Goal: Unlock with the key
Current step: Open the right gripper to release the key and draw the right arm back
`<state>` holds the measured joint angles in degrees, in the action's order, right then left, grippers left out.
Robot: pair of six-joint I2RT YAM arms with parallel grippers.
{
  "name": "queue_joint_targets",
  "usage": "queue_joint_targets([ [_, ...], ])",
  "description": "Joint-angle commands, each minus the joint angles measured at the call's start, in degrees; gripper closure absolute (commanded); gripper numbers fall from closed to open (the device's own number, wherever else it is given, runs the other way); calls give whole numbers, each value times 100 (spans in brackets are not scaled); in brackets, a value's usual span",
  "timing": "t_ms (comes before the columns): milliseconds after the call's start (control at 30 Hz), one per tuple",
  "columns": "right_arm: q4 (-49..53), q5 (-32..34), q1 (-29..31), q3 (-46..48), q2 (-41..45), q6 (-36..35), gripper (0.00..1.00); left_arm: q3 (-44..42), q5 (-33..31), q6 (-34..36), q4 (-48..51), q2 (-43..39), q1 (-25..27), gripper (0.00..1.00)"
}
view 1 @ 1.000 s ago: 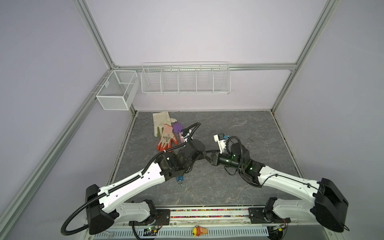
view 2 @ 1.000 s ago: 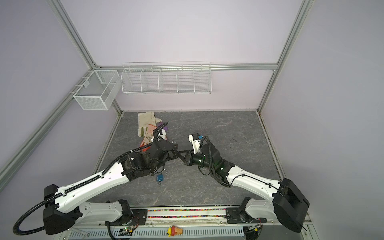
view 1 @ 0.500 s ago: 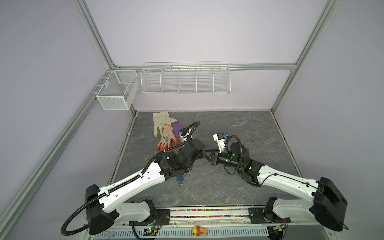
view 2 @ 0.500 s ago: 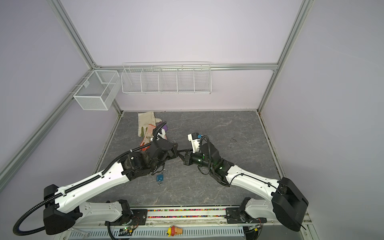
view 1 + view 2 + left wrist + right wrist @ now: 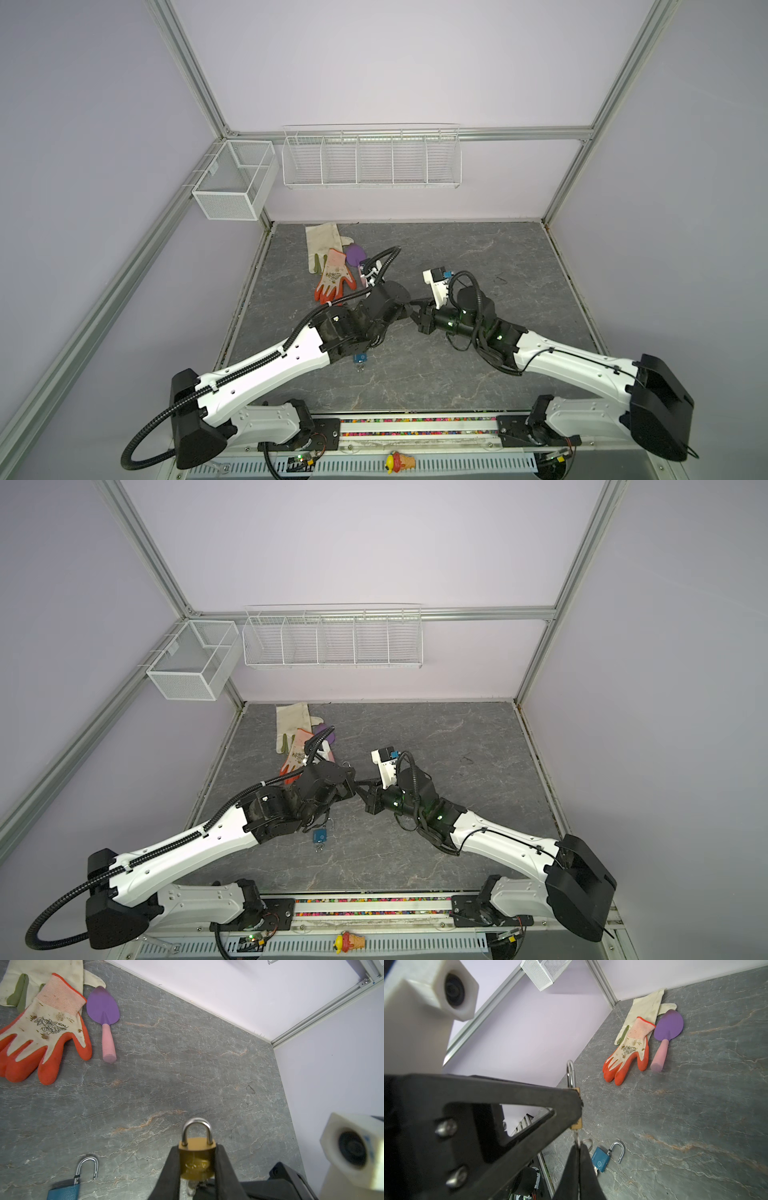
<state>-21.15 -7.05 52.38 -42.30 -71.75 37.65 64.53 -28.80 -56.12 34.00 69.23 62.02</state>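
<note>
Reaches inward with both arms, tip to tip; clamps left gripper (image 5: pixel 197 1148) on padlock (image 5: pixel 197 1156); pinches right gripper (image 5: pixel 579 1148) shut on key (image 5: pixel 576 1137).

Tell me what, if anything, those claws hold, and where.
Left gripper clamps the small brass padlock by its body's narrow sides; right gripper pinches the silver key by its head.

The trowel (image 5: pixel 355 254) lies just right of the gloves (image 5: pixel 332 274), the loose padlock (image 5: pixel 360 357) nearer the robot.
</note>
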Motion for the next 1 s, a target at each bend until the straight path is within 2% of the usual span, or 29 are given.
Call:
queue_joint_targets([
  [0,-1331,764,-35,-237,147,-92,94,-109,1370,-255,334,1,327,100],
  [67,-1765,768,-34,-55,204,-16,94,-137,1243,-240,401,-16,324,100],
  [167,-1600,445,-10,-258,127,-10,94,-79,1208,-195,388,27,328,100],
  [367,-1755,407,27,-135,308,-148,94,-20,1106,-129,441,129,321,100],
  [533,-1149,388,33,-165,349,-220,94,201,771,5,415,178,325,100],
  [833,-109,220,57,232,585,-156,94,187,99,32,-291,32,299,100],
  [900,31,82,58,288,656,-122,88,141,27,28,-464,-32,268,100],
  [967,201,21,62,360,789,-85,76,104,-23,15,-572,-70,220,100],
])
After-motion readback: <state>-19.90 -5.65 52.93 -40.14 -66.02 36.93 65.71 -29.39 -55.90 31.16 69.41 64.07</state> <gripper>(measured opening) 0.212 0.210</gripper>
